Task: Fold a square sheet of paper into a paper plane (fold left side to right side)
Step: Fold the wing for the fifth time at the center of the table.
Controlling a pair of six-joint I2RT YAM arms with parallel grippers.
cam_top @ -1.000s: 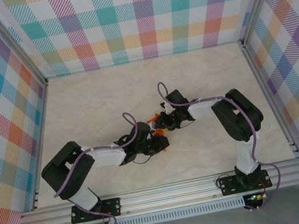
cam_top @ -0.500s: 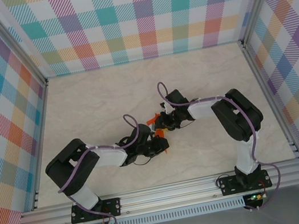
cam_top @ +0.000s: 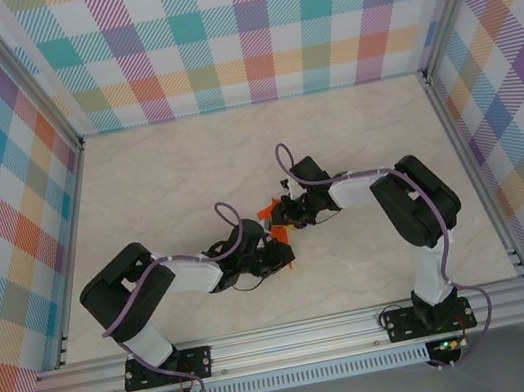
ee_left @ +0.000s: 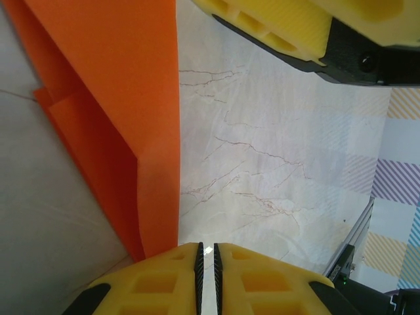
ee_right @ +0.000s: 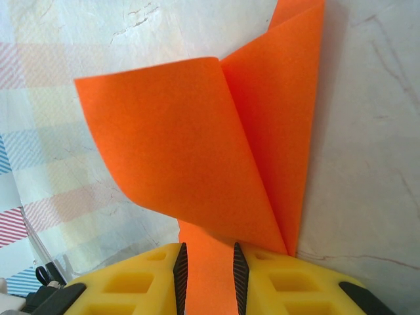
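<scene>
Locate the square sheet of paper [ee_right: 197, 131] near the middle of the tabletop [cam_top: 168, 182], partly folded, with one flap curled up over a creased layer.

Read the right claw [ee_right: 207, 262] as part open at the sheet's near edge, with orange filling the gap between its fingers.

Read the left claw [ee_left: 207, 262] as pressed almost together, with only a thin slit left and no paper visible in it. Find the sheet's long straight edge just beside one finger.

Compare with a second earlier:
- Note the left arm [cam_top: 169, 273] shifted inward at its near links.
- Note the left claw drawn slightly tighter.
- Note no change in the right claw's gap.

Treat this as the left side settling against the fold, with the right side part open at the sheet. Judge the left-to-right fold as under way, not yet pressed flat. Expect creasing next. Beware slippage of so thin a sheet.
</scene>
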